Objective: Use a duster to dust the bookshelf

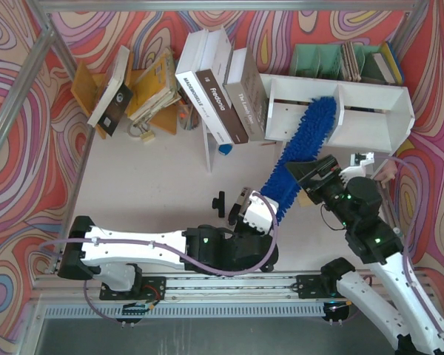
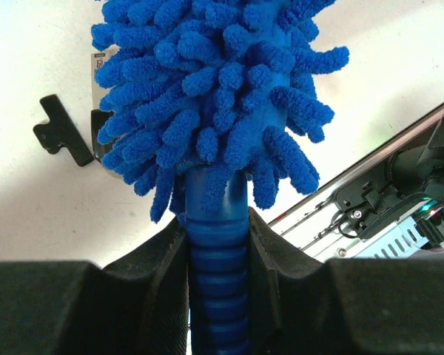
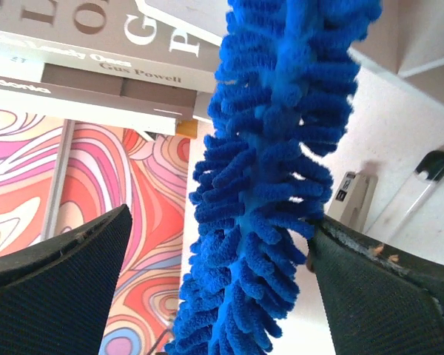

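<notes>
Fingers of the left pincer clamp tight on the ribbed blue handle of the duster, near the middle of the desk's near edge. From that grip the fluffy blue head slants toward the far right corner. The right pincer stands wide apart around the head, about midway along it, with 1 finger clear of the fluff and the other just brushing it. The duster's tip lies in the left of the 2 compartments of the bookshelf, which sits at the desk's far right corner. Leaning books stand at the middle of the far edge. A small black clip lies just beside the left pincer.
</notes>
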`<state>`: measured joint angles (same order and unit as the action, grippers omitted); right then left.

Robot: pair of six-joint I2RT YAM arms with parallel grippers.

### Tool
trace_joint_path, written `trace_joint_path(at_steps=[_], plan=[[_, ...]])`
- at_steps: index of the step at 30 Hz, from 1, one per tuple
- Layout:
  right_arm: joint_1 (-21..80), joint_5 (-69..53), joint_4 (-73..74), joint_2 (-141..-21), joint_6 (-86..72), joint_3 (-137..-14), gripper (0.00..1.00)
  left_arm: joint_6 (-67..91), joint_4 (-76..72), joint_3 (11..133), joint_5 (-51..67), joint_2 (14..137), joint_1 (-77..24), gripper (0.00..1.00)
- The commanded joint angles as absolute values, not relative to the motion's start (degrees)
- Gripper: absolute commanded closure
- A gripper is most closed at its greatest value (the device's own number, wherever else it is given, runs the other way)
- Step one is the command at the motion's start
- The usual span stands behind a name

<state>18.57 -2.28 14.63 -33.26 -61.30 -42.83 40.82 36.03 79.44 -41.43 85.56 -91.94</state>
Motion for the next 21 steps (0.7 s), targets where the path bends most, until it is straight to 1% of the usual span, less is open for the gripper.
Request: trace_joint_path(at_steps=[1, 4, 7, 13, 16, 21], plan=[[18.52, 3.29, 20.83, -31.27, -51.11, -48.23, 0.1, 37.06, 34.88, 81.37, -47.77, 83.56, -95.05, 1.0], [18.52, 6.77, 24.06, -29.96, -43.73, -51.83, 0.07, 36.81, 33.98, 80.39, -48.83, 82.48, -96.04, 1.0], [18.54, 10.58, 26.13, -28.35, -36.99, -55.39, 0.06, 35.64, 33.07, 79.9, -51.06, 81.84, -97.49, 1.0], [18.54, 19.18, 27.24, -26.96, -23.35, -61.95, 0.06, 36.4, 33.97, 80.24, -51.83, 82.13, -97.65, 1.0], [18.52, 24.02, 27.6, -27.46, -19.42, -63.71, 0.06, 36.99, 33.92, 80.16, -51.75, 82.44, -97.43, 1.0], [18.54, 29.6, 26.69, -28.56, -14.87, -63.96, 0.06, 38.66, 33.49, 79.53, -47.67, 82.74, -95.16, 1.0]])
